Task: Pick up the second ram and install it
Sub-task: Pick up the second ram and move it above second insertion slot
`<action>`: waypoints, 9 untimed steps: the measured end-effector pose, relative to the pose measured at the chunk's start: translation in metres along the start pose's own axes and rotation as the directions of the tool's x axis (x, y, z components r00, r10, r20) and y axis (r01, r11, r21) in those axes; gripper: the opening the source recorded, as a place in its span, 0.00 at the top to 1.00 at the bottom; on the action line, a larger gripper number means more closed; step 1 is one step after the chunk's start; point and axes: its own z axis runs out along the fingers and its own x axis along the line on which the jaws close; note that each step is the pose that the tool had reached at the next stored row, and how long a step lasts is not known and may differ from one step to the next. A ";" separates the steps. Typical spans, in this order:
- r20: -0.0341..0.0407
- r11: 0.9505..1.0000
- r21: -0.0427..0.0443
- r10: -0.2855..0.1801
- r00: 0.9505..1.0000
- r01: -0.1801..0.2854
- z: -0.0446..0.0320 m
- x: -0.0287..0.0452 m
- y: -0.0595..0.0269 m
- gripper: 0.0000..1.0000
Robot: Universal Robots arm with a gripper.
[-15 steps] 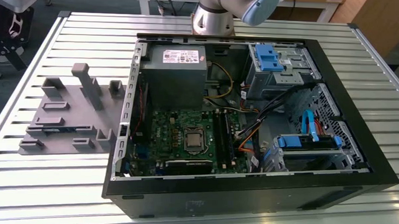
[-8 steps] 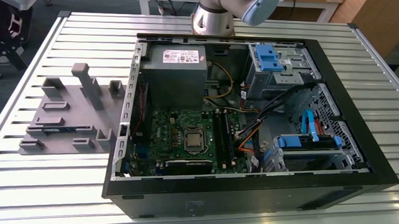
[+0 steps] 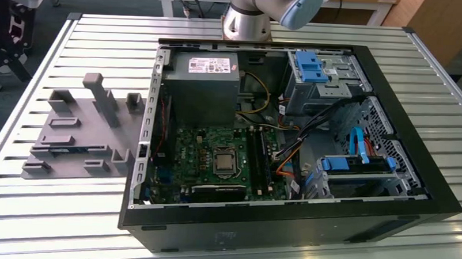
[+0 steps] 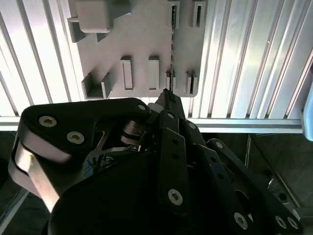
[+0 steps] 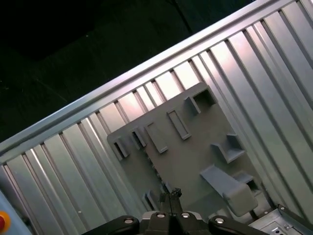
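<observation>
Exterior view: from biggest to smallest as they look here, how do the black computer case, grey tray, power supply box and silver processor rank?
1. black computer case, by far the largest
2. grey tray
3. power supply box, somewhat smaller than the tray; this is the closest call
4. silver processor, clearly the smallest

You have the grey tray (image 4: 142, 34) lying flat on the slatted metal table (image 4: 254, 58), and you see its upright posts and slots from above. The second ram (image 4: 172, 49) stands on edge in the tray, showing as a thin dark line that runs between two pairs of slots. The gripper (image 4: 167, 96) hangs over the tray's edge, in line with the ram's near end; it does not touch it. Just beside that tray edge, the table's edge rail (image 4: 244, 125) passes beneath the gripper's black linkage.
</observation>
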 end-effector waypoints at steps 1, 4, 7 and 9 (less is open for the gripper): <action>0.000 1.000 0.000 -0.008 1.000 0.008 0.0002 0.0001 0.0002 0.89; 0.000 1.000 0.002 -0.021 1.000 0.021 0.0005 0.0008 0.0010 0.89; 0.000 0.999 0.002 -0.042 0.999 0.042 0.0007 0.0010 0.0013 0.89; -0.001 0.997 0.002 -0.072 0.997 0.072 0.0012 0.0011 0.0014 0.89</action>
